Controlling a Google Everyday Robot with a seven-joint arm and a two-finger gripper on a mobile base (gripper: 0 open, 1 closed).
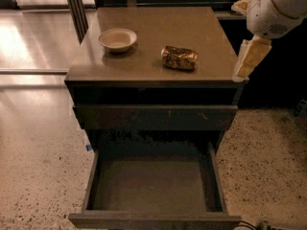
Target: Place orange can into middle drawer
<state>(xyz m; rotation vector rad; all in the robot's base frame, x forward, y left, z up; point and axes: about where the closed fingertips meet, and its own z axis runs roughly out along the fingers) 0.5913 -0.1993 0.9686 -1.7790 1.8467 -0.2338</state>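
Note:
The orange can (179,58), dented and golden-orange with dark patterning, lies on its side on the cabinet top (192,28), right of centre. The middle drawer (153,186) is pulled out below, a shallow dark tray with nothing in it. My gripper (247,59) hangs from the white arm (276,6) at the cabinet's right edge. It is to the right of the can, well above it in height, and apart from it. It holds nothing that I can see.
A pale round bowl (117,40) sits on the cabinet top to the left of the can. A closed drawer front with small light scratch marks (156,116) is above the open drawer. Speckled floor (38,176) surrounds the cabinet.

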